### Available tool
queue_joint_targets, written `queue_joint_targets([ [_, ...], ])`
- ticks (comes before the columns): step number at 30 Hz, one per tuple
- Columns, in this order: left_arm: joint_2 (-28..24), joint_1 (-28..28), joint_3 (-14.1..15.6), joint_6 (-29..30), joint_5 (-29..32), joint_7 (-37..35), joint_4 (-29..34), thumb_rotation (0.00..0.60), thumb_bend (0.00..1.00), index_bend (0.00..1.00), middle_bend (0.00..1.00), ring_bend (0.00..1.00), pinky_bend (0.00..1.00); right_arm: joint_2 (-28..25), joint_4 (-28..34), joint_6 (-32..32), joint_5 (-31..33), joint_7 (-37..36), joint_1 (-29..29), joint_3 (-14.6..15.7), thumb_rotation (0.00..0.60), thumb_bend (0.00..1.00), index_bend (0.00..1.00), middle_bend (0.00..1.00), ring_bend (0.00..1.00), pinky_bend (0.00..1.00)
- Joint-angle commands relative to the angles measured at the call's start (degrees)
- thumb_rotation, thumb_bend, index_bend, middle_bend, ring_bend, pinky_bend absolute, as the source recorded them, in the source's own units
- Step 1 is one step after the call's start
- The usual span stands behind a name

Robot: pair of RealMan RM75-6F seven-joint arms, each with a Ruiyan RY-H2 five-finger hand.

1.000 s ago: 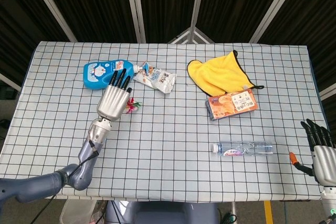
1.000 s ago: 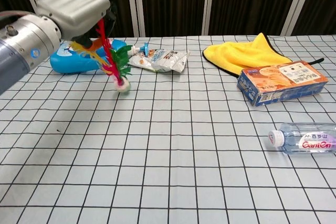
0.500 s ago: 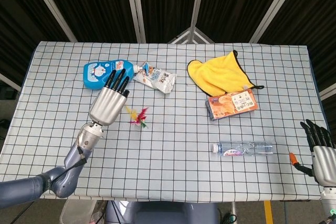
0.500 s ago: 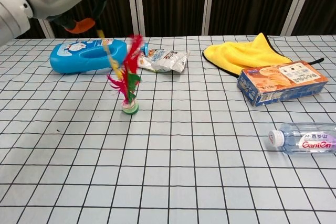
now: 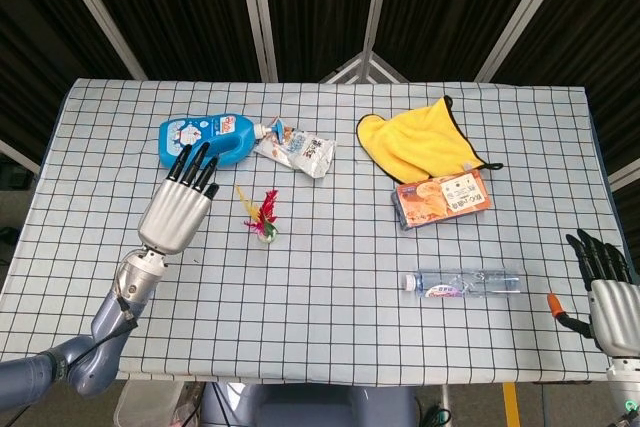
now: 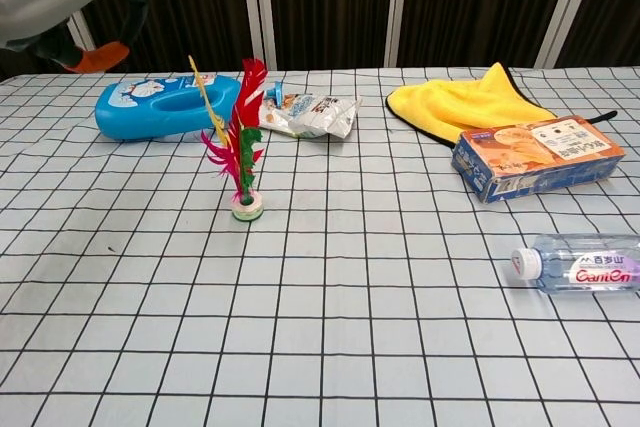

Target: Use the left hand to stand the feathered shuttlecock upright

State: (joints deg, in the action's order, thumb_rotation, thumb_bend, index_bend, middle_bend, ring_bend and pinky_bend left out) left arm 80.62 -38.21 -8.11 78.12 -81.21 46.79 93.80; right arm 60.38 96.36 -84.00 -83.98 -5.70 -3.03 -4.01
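Leftmost, the left hand [image 5: 178,209] hovers over the counter [image 5: 330,277] with fingers spread, holding nothing, just left of the shuttlecock [image 6: 241,142]. That stands upright on its base, feathers up, near a blue bottle [image 5: 205,137] and a pouch [image 5: 296,150] at the far side. Right of these lie a yellow cloth [image 5: 412,139], a box [image 5: 441,199] and a water bottle [image 5: 462,283]. At the near right edge, the right hand [image 5: 606,292] is empty, fingers apart.
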Motion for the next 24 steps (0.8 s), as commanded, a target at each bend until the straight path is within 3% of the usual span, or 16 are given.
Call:
queue_joint_targets([
  [1, -1.2, 0.9, -0.1, 0.8, -0.5, -1.1, 1.4, 0.6, 0.65, 0.61, 0.18, 0.06, 0.14, -0.1, 0.0, 0.1, 0.2, 0.0, 0.0, 0.0, 0.6, 0.39, 0.0, 0.0, 0.0, 0.0],
  [6, -3.4, 3.8, 0.8, 3.9, -1.5, -3.0, 4.8, 0.6, 0.62, 0.58, 0.17, 0.06, 0.14, -0.1, -0.1, 0.1, 0.4, -0.1, 0.0, -0.1, 0.6, 0.39, 0.0, 0.0, 0.0, 0.0],
  [10, -6.1, 8.1, 3.2, 7.6, -2.6, -5.4, 7.5, 0.6, 0.52, 0.51, 0.14, 0.05, 0.12, -0.2, -0.2, 0.2, 0.2, 0.2, 0.0, 0.0, 0.6, 0.39, 0.0, 0.0, 0.0, 0.0],
  [14, -8.8, 13.3, 6.7, 12.1, -4.3, -9.2, 8.8, 0.6, 0.37, 0.36, 0.08, 0.04, 0.09, -0.1, -0.2, 0.3, 0.1, 0.6, 0.0, 0.1, 0.6, 0.39, 0.0, 0.0, 0.0, 0.0],
  [19, -11.3, 20.8, 12.2, 17.8, -7.4, -17.8, 7.7, 0.6, 0.17, 0.1, 0.0, 0.0, 0.01, 0.0, -0.1, 0.5, 0.1, 1.5, -0.2, 0.2, 0.6, 0.39, 0.0, 0.0, 0.0, 0.0],
  [21, -11.8, 23.2, 14.2, 19.2, -8.3, -20.8, 6.2, 0.6, 0.12, 0.03, 0.0, 0.0, 0.0, 0.1, 0.0, 0.7, 0.1, 1.9, -0.3, 0.2, 0.6, 0.39, 0.0, 0.0, 0.0, 0.0],
  [24, -12.9, 25.9, 16.5, 20.1, -9.1, -24.7, 4.4, 0.6, 0.07, 0.0, 0.0, 0.0, 0.0, 0.1, 0.1, 0.6, -0.1, 2.5, -0.3, 0.2, 0.6, 0.39, 0.0, 0.0, 0.0, 0.0],
])
